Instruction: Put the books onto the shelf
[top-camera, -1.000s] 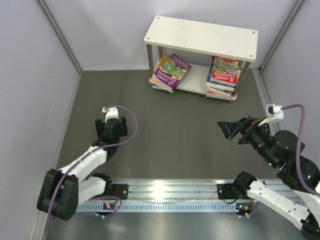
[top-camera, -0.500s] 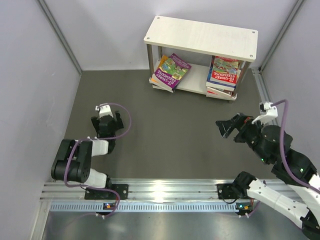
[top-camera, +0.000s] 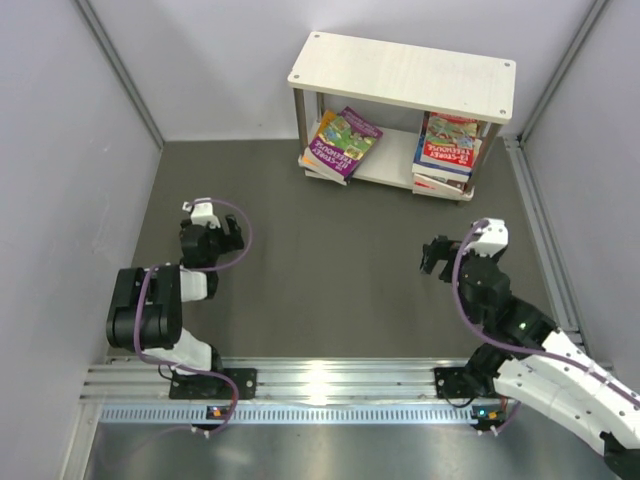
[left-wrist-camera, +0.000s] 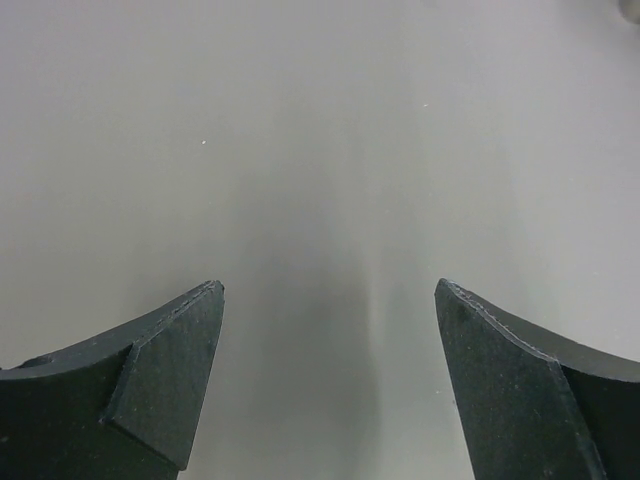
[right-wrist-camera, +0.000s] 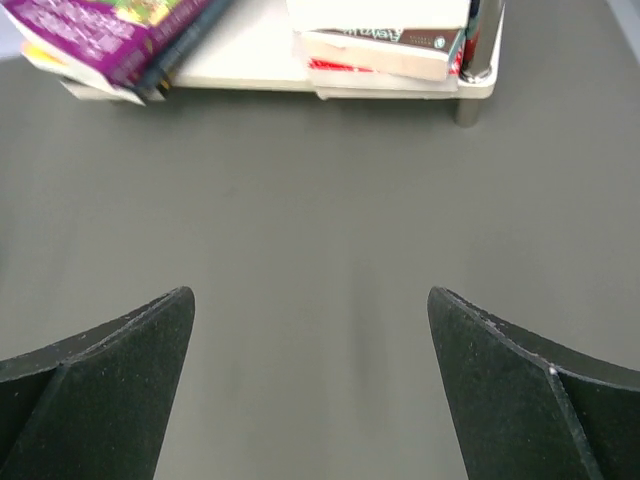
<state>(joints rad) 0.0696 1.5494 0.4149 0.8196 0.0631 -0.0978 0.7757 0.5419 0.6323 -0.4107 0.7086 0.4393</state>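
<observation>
Pale wood-grain shelf (top-camera: 400, 62), purple-green cartoon books (top-camera: 343, 140), black fingers (left-wrist-camera: 160, 390), seemingly grey table (top-camera: 330, 260).

Both open: left hand (top-camera: 222, 232), right hand (top-camera: 432, 256).

Books (top-camera: 340, 142) stacked left and right inside shelf (top-camera: 400, 72)

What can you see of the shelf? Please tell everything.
The shelf is a small two-tier rack: pale wood-grain boards, thin metal legs, a screw dot at each top corner. It stands upright on the far part of the table. The top board is bare. Books lie in two stacks on the lower board; the left stack juts over its front edge.
</observation>
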